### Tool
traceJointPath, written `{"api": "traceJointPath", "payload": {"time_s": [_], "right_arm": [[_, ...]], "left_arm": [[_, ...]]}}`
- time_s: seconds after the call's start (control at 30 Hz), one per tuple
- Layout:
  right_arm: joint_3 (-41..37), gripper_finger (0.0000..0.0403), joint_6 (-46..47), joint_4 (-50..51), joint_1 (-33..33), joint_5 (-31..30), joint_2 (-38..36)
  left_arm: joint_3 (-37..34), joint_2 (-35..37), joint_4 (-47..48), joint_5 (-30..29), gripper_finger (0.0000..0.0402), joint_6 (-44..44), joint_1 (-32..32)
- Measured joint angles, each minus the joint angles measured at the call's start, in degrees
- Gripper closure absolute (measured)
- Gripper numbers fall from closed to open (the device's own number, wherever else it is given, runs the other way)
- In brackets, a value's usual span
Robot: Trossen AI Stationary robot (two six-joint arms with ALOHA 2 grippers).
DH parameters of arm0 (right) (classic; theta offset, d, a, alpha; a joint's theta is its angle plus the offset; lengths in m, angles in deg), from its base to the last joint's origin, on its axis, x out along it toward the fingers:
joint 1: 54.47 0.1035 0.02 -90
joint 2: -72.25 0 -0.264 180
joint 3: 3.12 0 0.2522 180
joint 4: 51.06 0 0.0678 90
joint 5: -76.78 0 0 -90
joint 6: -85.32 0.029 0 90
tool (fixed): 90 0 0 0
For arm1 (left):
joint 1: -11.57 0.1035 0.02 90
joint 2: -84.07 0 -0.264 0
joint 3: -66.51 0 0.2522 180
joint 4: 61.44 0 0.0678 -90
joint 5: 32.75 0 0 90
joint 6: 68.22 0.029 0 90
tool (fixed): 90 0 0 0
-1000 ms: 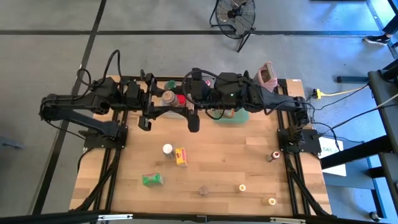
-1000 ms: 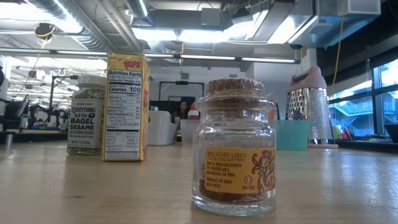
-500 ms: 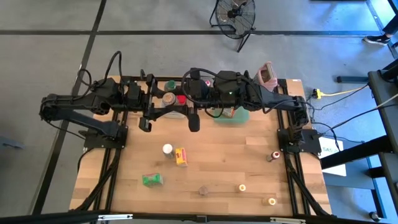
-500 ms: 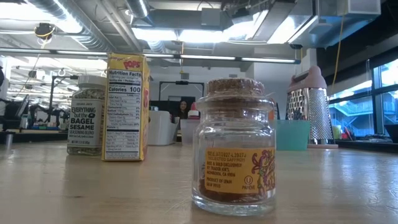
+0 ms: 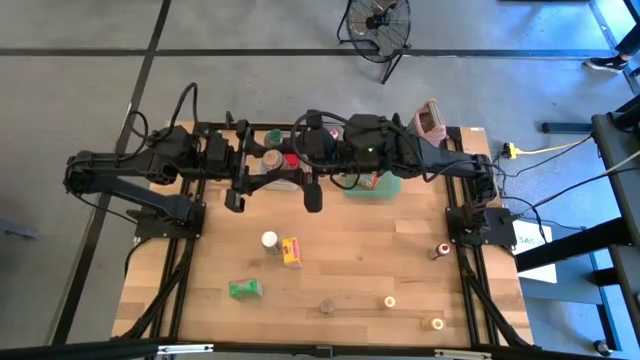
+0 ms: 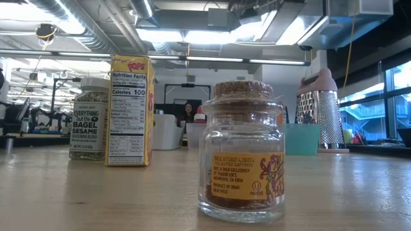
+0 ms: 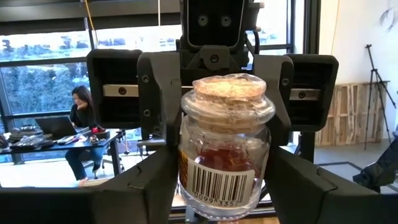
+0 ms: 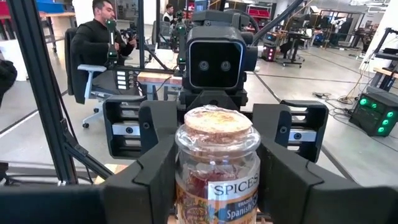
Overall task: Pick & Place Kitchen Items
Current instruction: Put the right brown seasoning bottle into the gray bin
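Observation:
A small glass spice jar (image 7: 222, 163) with a cork lid and red threads inside hangs high over the table's far part (image 5: 271, 158). My left gripper (image 7: 222, 186) and my right gripper (image 8: 215, 180) face each other, level, with the jar between both pairs of fingers. On the table below stand other kitchen items: a white-capped bottle (image 5: 269, 240), a yellow box (image 5: 291, 252), a green box (image 5: 245, 289) and a second cork-lidded jar (image 6: 243, 154). My left gripper has the jar's lower body (image 7: 186, 180) between its two fingers, one on each side. The fingers come level from the table's left. The jar stands upright, lifted clear of the table. My right gripper has the same jar's body (image 8: 183, 180) between its two fingers, one on each side, below the lid. The fingers come level from the table's right, opposite the left gripper. The jar stays upright with its cork lid (image 8: 217, 121) on top.
A clear tub with capped bottles (image 5: 290, 160) and a green tray (image 5: 370, 188) lie under the arms at the far edge, with a metal grater (image 5: 430, 120) at the far right. Small bottles (image 5: 389, 301) (image 5: 436, 323) (image 5: 438, 250) stand at the near right. People sit beyond the table.

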Motion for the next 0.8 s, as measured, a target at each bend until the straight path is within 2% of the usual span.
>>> {"api": "traceJointPath", "payload": {"time_s": [0.13,0.23,0.8], "right_arm": [[-0.06,0.0216,-0.41,0.45,0.02,-0.11,0.11],[-0.13,0.0216,-0.61,0.72,0.0,-0.17,0.22],[0.26,0.0215,-1.86,2.44,-0.02,-2.31,-0.24]], "left_arm": [[0.0,-0.01,1.39,-0.68,0.0153,1.14,0.0],[0.0,0.01,2.5,-1.76,0.0142,1.13,0.0],[0.0,0.52,3.84,-3.63,0.0137,-0.27,0.02]]}}
